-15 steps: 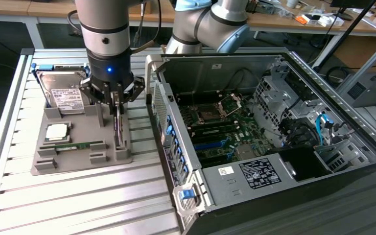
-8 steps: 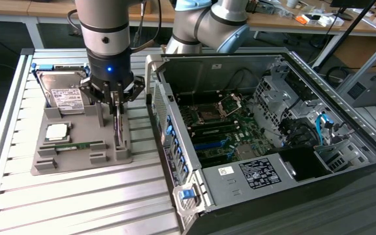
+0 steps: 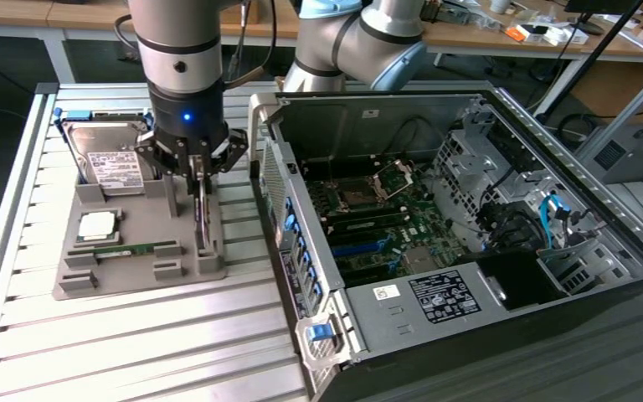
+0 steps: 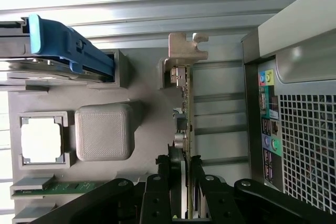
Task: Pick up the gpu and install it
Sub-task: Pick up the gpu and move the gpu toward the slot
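The gpu (image 3: 202, 222) stands on its edge in a slot at the exterior view's right side of the grey tray (image 3: 131, 280). It is a thin green card. In the wrist view the gpu (image 4: 186, 103) runs away from the fingers, with its metal end bracket (image 4: 186, 51) at the far end. My gripper (image 3: 198, 186) hangs straight down over the card. The gripper (image 4: 182, 163) has one black finger on each face of the card and is shut on it. I cannot tell whether the card's lower edge has left the slot.
The tray also holds a silver hard drive (image 3: 115, 167) in a blue carrier, a square CPU (image 3: 98, 224) and a RAM stick (image 3: 131, 249). The open computer case (image 3: 444, 226) lies just to the exterior view's right, its near wall (image 3: 288, 218) close to the gripper.
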`<state>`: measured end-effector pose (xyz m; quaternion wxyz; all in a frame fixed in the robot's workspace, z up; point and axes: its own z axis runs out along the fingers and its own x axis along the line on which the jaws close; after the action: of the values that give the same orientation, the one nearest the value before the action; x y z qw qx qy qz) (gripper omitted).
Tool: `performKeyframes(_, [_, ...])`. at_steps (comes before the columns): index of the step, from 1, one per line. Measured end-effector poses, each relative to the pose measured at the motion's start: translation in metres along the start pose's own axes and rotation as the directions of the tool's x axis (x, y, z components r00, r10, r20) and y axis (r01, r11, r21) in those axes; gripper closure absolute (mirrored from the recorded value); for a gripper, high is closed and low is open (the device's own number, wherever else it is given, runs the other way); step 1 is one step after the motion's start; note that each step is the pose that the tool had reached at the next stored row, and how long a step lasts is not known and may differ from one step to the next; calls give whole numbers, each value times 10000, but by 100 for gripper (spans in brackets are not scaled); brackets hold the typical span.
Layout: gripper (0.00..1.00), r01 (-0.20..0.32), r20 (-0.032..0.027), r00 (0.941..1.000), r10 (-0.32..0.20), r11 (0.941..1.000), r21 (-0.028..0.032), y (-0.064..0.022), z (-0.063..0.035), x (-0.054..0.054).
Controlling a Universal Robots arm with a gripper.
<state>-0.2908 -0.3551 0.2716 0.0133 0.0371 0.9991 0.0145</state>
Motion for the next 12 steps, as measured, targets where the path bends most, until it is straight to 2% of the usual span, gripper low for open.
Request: performKeyframes(12, [73,0,0,10000,0,10000,0,1,-33,-1])
